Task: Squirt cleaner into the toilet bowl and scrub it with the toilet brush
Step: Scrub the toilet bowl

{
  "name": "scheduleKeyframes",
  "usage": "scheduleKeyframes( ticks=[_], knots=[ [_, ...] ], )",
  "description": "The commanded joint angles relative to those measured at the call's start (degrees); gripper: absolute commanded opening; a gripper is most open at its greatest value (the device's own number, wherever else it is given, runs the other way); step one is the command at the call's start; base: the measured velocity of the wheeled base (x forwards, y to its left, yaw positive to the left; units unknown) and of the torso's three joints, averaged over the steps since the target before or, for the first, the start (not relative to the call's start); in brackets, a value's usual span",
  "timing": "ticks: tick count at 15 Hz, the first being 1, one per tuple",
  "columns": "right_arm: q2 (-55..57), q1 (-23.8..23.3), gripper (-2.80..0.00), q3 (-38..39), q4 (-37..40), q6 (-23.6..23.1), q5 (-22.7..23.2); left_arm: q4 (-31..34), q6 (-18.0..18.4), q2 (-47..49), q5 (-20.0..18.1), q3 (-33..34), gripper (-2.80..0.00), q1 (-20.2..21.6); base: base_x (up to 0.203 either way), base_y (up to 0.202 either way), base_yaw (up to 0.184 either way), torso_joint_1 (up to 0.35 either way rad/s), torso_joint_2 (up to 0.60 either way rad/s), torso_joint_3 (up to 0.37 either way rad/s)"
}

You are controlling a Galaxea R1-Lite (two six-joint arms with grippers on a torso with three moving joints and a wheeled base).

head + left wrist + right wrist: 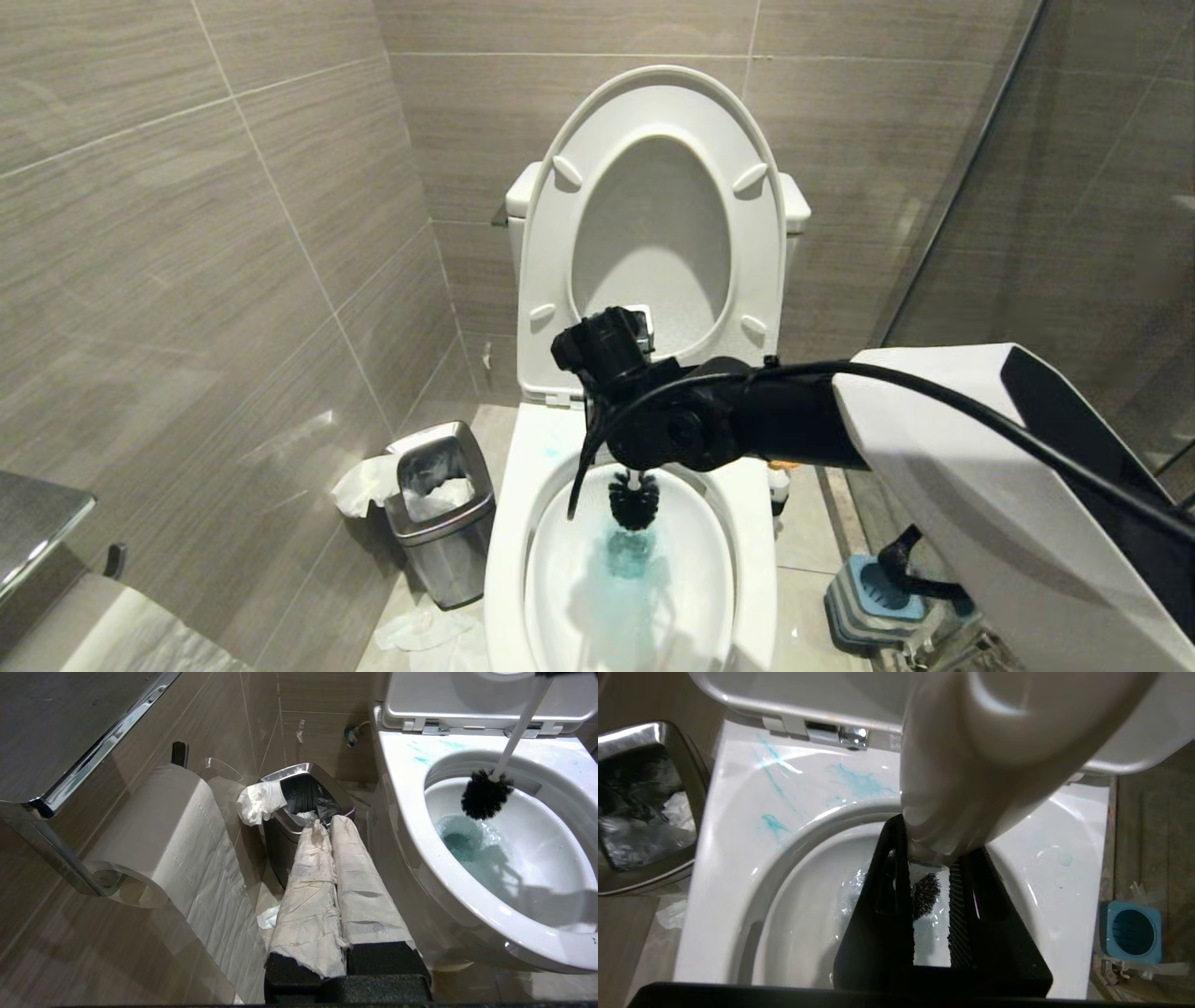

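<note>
The toilet bowl [509, 560] stands with seat and lid raised, blue-tinted water [630, 551] at its bottom and blue streaks on the rim [775, 788]. My right arm [747, 420] reaches in from the right over the bowl. Its right gripper [931, 844] points down, shut on the toilet brush's white handle [971, 765]. The black bristle head [633, 499] hangs just above the water, near the bowl's back wall [483, 795]. A white bottle [780, 485], likely the cleaner, stands on the floor right of the toilet, mostly hidden. My left gripper [327, 821], fingers paper-wrapped, is shut and empty beside the bowl.
A steel waste bin [439, 509] with tissue stands left of the toilet, with more tissue on the floor [420, 630]. A paper roll [154, 826] hangs on the left wall. The blue-grey brush holder [878, 593] sits on the floor at right, by a glass partition [1074, 187].
</note>
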State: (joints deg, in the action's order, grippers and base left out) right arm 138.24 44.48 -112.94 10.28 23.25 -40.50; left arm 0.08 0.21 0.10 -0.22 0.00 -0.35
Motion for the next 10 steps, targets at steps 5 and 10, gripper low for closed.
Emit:
scheduleKeyframes(
  ticks=[5, 10],
  knots=[
    [4.28, 0.25, -2.8, -0.28, -0.35, 0.62, 0.34, 0.08, 0.0, -0.01, -0.04, 0.0, -2.8, 0.0, 0.0, 0.0, 0.0, 0.0, 0.0, 0.0],
    [8.08, 0.25, -2.8, -0.35, -1.62, 1.25, 0.61, 0.01, 0.01, -0.01, -0.04, 0.0, -2.8, -0.06, 0.0, 0.0, 0.0, 0.0, 0.0, 0.0]
  ],
)
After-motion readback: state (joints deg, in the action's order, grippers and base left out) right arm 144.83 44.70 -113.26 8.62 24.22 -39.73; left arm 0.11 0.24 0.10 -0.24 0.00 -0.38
